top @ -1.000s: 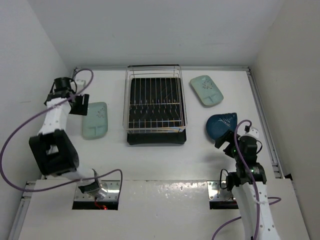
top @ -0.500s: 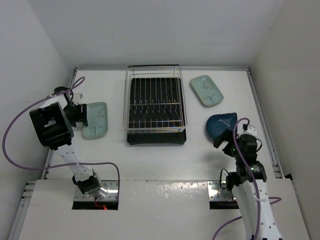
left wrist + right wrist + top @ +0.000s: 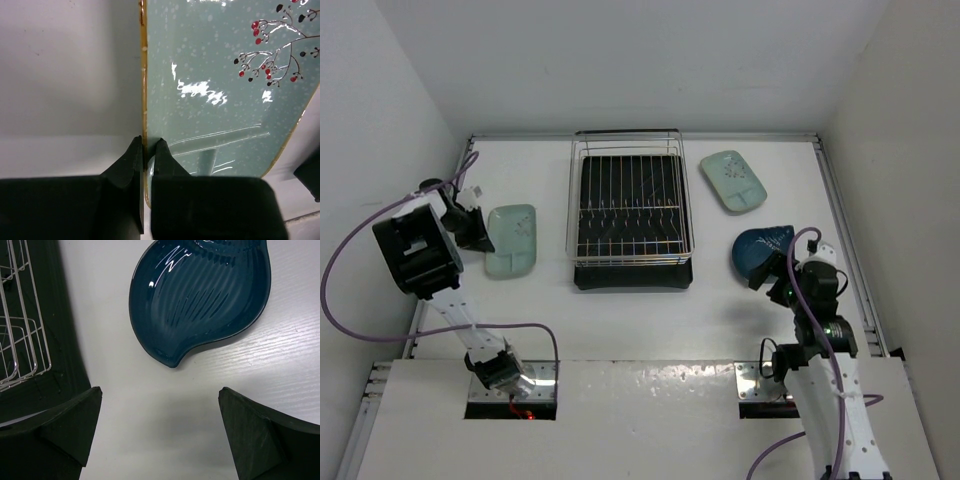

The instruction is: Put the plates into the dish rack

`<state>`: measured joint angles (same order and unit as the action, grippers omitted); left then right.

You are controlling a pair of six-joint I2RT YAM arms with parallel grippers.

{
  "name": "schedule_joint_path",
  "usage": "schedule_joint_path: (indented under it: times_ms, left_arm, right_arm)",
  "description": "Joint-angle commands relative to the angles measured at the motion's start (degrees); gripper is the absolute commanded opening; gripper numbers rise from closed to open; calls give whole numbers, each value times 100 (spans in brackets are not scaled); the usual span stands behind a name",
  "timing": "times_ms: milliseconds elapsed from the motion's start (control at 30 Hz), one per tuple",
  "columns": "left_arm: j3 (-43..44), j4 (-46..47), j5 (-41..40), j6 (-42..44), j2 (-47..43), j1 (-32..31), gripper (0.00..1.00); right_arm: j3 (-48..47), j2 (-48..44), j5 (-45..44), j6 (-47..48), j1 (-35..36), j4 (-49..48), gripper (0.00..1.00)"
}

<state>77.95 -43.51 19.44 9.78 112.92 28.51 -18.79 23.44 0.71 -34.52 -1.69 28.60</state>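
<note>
A pale mint-green plate (image 3: 515, 240) with a red berry sprig (image 3: 220, 85) lies left of the dish rack (image 3: 625, 133). My left gripper (image 3: 480, 236) (image 3: 146, 147) is shut on this plate's brown-rimmed left edge, one finger on each side of the rim. A second mint-green plate (image 3: 733, 181) lies at the rack's far right. The dark blue ribbed plate (image 3: 758, 250) (image 3: 200, 295) rests flat on the table to the right of the rack. My right gripper (image 3: 772, 274) (image 3: 160, 395) hovers open just near of its pointed tip, with nothing between the fingers.
The rack's black tray base (image 3: 67, 330) and chrome wires fill the left edge of the right wrist view. White walls close in the table on the left, back and right. A raised rail (image 3: 845, 240) runs along the right side.
My left arm folded back and its gripper came onto the left edge of the mint-green plate, then shut on the rim. My right gripper crept slightly toward the blue plate.
</note>
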Motion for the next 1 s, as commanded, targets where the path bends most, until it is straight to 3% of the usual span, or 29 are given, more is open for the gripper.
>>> schedule_joint_path:
  times_ms: [0,100,267,433,500,667,700,800,967]
  left_arm:
    - [-62,-166,-346,244,-155,102,0]
    - [166,-448,-292,244,-978,102,0]
    - [466,-510,-853,112,-2431,-495,0]
    - [659,-510,-1127,112,-3179,-1293,0]
    - [660,-510,-1249,112,-3294,-1549,0]
    - [1002,-562,-1760,112,-3487,-2525,0]
    - [1072,-562,-1812,112,-3488,-2674,0]
    - [1362,-562,-1874,164,-3655,-3237,0]
    - [1530,-562,-2119,270,-3839,-4132,0]
  right_arm:
    - [-283,46,139,-19,11,-267,96]
    - [-432,99,228,-2,2,-197,92]
    - [-932,581,254,-81,11,-13,83]
    - [-1836,1179,640,-212,125,-108,67]
    - [-2084,1442,711,-423,379,-345,65]
    - [-3549,2690,588,-854,1617,-636,63]
    - [-3962,3144,388,-915,2307,-715,63]
    - [-4931,4461,219,-1003,3302,-943,69]
    - [-6064,5573,245,-1872,3895,-1813,74]
